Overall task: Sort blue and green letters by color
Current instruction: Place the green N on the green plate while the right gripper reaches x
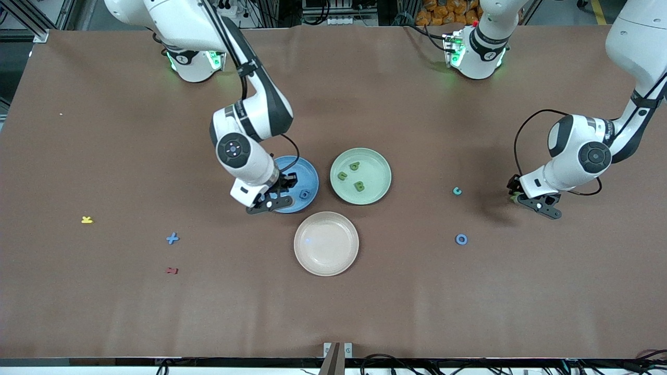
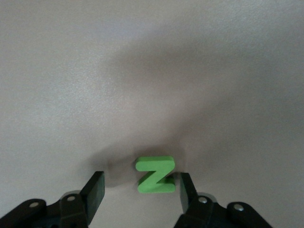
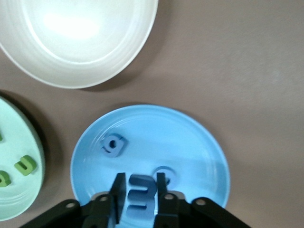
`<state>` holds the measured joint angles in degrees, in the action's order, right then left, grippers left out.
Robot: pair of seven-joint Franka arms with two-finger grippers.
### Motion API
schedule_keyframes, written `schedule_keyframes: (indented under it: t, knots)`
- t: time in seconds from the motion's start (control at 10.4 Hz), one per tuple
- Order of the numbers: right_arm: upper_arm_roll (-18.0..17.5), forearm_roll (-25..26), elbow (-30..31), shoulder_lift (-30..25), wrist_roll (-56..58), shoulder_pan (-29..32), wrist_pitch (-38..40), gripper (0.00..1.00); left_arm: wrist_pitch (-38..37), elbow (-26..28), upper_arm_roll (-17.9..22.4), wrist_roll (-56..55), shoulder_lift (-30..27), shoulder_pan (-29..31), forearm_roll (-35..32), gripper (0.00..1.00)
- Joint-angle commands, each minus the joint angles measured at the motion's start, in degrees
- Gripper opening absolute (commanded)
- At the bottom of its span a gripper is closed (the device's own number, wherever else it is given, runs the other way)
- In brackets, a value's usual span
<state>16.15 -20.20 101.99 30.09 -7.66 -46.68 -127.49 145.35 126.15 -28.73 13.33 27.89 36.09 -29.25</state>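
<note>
My right gripper (image 1: 288, 182) hangs over the blue plate (image 1: 311, 174), shut on a blue letter (image 3: 141, 192). Two more blue letters (image 3: 114, 145) lie in that plate (image 3: 190, 142). My left gripper (image 1: 516, 197) is down at the table near the left arm's end, open, with a green Z (image 2: 156, 175) lying between its fingers (image 2: 95, 190). Three green letters (image 1: 355, 176) lie in the green plate (image 1: 378, 179). A green C (image 1: 457, 191), a blue O (image 1: 461, 239) and a blue X (image 1: 172, 238) lie loose on the table.
An empty beige plate (image 1: 326, 243) stands nearer to the front camera than the other two plates. A yellow letter (image 1: 87, 220) and a dark red letter (image 1: 172, 270) lie toward the right arm's end, near the blue X.
</note>
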Motion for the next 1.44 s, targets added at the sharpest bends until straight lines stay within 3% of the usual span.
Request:
schedule_keyframes:
  t: [0.0, 0.19, 0.29, 0.48, 0.58, 0.86, 0.96, 1.34]
  knots:
    - [0.72, -0.02, 1.01, -0.47, -9.25, -2.52, -0.66, 1.0, 0.82, -0.11, -0.63, -1.46, 0.67, 0.47, -1.33, 0.53]
    - [0.81, 0.07, 0.92, -0.65, -10.18, -2.1, -0.31, 1.0, 0.73, -0.11, -0.71, -1.64, 0.59, 0.38, -1.33, 0.07]
    - [0.81, 0.07, 0.92, -1.09, -9.92, 0.25, 0.04, 1.0, 0.73, -0.2, -0.8, -2.51, 0.58, 0.38, -1.33, 0.0]
    - [0.63, -0.02, 0.92, -1.27, -9.04, 6.57, 0.14, 1.0, 0.47, -0.72, -2.37, -5.14, -0.72, -0.75, -1.33, 0.0]
    - [0.55, 0.07, 0.92, -1.27, -4.77, 9.56, 0.05, 1.0, -1.36, -1.34, -5.08, -8.37, -2.21, -0.85, -1.25, 0.0]
    - [0.63, 0.77, 0.84, -1.18, 9.72, 18.87, -0.21, 1.0, -14.6, -9.31, -18.33, -23.73, -1.88, -1.72, -0.1, 0.0]
    - [0.55, 2.78, -0.12, -0.66, 16.82, 22.22, -0.3, 1.0, -17.18, -11.34, -20.03, -28.83, -1.79, -4.77, -0.02, 0.0]
    - [0.46, 2.71, -1.27, 2.94, 42.76, 30.5, -3.71, 1.0, -17.64, -14.6, -19.96, -47.47, 0.66, -20.59, 2.36, 0.0]
